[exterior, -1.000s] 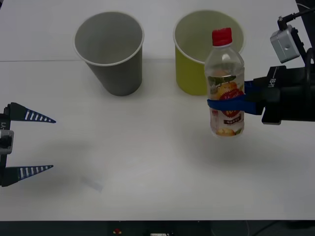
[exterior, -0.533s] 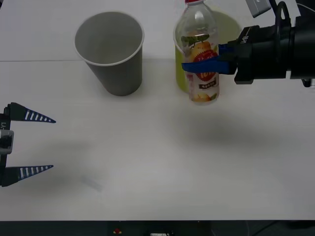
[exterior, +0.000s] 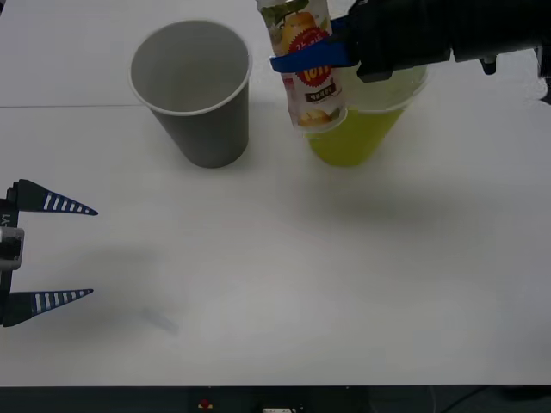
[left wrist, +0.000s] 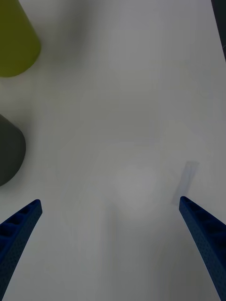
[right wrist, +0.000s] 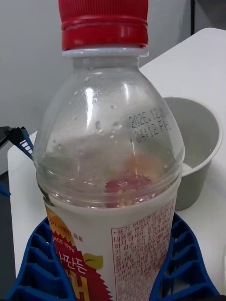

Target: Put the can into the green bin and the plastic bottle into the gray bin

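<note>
The right hand [exterior: 312, 58] sits at the top of the front view, right of centre, its two blue ribbed fingers [right wrist: 186, 263] clamped around the labelled belly of the plastic bottle [exterior: 306, 69], one finger on each side. The bottle hangs clear of the bench, slightly tilted, its upper part cut off by the top edge of the frame; it overlaps the left rim of the green bin [exterior: 357, 129] and lies between that bin and the gray bin [exterior: 194, 90]. In the right wrist view the bottle's red screw cap [right wrist: 103, 23] and clear shoulder show close up, with a stamped date code on the plastic that reads roughly "2025.12" over a second line that reads roughly "04:12" and a couple of letters. The label carries small Korean print and a red, orange and green fruit design; the large letters on it are only partly visible. The left hand [exterior: 52, 251] rests at the lower left of the front view, well above the bench, its fingers [left wrist: 21, 230] spread wide with nothing between them. The bench [exterior: 284, 284] is plain white, with a faint seam running across at the level of the bins and a dark edge along the bottom of the frame. There are two bins, standing upright side by side near the top, and one bottle.
</note>
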Motion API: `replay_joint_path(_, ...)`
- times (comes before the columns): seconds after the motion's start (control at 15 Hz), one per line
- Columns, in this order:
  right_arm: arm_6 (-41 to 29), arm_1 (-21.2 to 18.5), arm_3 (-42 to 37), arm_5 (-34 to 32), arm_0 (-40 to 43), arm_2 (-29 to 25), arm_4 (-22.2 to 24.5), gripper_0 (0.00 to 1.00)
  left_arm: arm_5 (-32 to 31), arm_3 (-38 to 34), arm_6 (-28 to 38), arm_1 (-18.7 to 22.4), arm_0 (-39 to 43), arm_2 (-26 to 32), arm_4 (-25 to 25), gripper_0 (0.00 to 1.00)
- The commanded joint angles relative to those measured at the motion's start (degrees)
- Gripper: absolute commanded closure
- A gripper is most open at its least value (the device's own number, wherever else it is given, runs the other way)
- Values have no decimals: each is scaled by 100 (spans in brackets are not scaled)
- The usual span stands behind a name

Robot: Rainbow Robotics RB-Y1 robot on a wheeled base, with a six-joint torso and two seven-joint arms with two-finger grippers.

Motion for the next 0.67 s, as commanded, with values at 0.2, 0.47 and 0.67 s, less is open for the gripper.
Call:
replay_joint_path(0.2,0,612,1314,-35,-1321,711,452,100,0,0,0,0,0,0,0,0)
replay_joint_path(0.47,0,1280,2729,-79,-2323,1150,716,100,0,0,0,0,0,0,0,0)
replay_joint_path(0.67,0,1764,3468,-88,-2868,1432,1181,100,0,0,0,0,0,0,0,0)
